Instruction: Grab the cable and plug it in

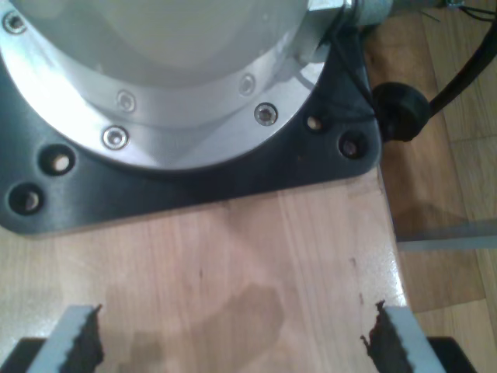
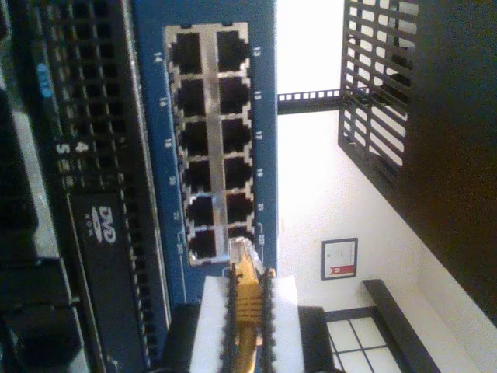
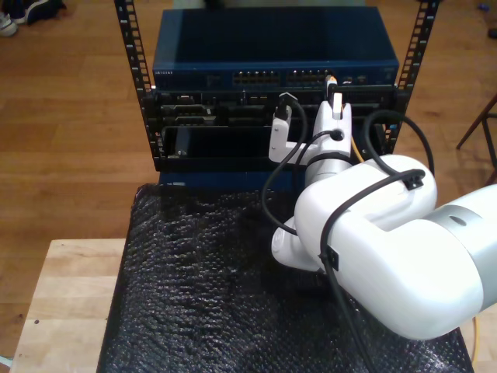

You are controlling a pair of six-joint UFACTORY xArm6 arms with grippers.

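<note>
My second hand [image 2: 247, 311] pinches the yellow cable [image 2: 247, 299] between its pads, the clear plug [image 2: 242, 250] just in front of the blue switch [image 2: 149, 116], touching or nearly touching the lowest row of ports; I cannot tell whether it is seated. In the exterior view the cable [image 3: 331, 80] meets the switch [image 3: 272, 48] near its right end. My first hand [image 1: 233, 342] is spread wide above a wooden worktop [image 1: 217, 256], beside a metal arm base [image 1: 155, 70].

Cable [image 2: 247, 299] plug just before switch [image 2: 206, 148] port.
</note>
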